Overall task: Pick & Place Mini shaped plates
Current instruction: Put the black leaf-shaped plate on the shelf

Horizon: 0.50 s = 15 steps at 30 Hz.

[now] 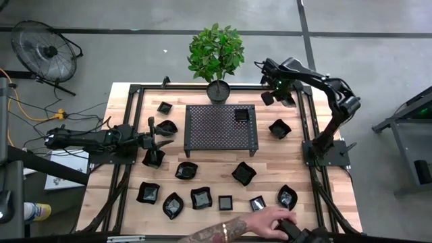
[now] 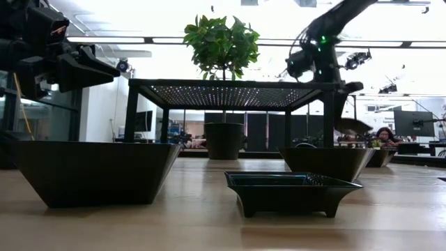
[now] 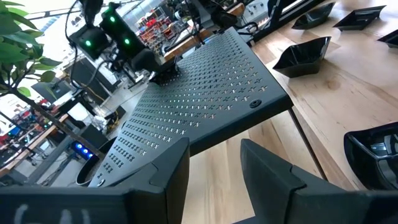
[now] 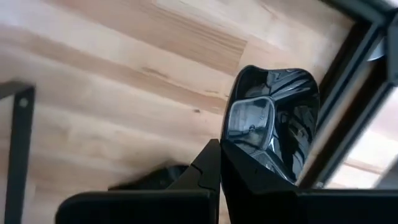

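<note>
Your right gripper (image 4: pixel 219 163) is clamped on the rim of a glossy black mini plate (image 4: pixel 273 115), holding it up near the table's (image 1: pixel 202 165) far right corner, beyond the perforated rack (image 1: pixel 221 126). Your left gripper (image 1: pixel 154 138), jaws parted and empty, hovers beside the rack's left edge. One plate (image 1: pixel 241 115) sits on the rack; others dot the table. A person's hand (image 1: pixel 266 221) reaches over the near edge.

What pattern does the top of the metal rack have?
Rows of small perforations across the black rack, clearest in the left wrist view.
</note>
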{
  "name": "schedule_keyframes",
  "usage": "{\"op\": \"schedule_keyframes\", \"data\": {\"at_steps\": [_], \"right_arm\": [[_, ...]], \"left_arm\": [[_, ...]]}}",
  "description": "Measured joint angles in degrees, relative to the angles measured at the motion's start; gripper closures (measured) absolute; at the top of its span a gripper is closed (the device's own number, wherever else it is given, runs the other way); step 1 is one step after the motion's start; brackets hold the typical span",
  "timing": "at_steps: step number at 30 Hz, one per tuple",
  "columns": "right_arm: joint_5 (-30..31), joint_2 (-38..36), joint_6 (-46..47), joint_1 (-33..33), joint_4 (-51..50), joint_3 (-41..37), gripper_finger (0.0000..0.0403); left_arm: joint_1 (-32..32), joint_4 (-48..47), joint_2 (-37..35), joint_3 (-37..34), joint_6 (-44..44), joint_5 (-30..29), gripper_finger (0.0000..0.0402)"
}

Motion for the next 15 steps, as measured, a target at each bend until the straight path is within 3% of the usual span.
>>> {"op": "schedule_keyframes", "data": {"at_steps": [10,15], "right_arm": [[2.9,-0.4,-3.1,6.7,-14.1,14.1,0.0403],[0.9,-5.2,-3.4,10.4,-15.3,15.0,0.0403]], "left_arm": [[0.0,0.0,0.0,0.0,0.0,0.0,0.0261],[0.0,0.0,0.0,0.0,0.0,0.0,0.0261]]}}
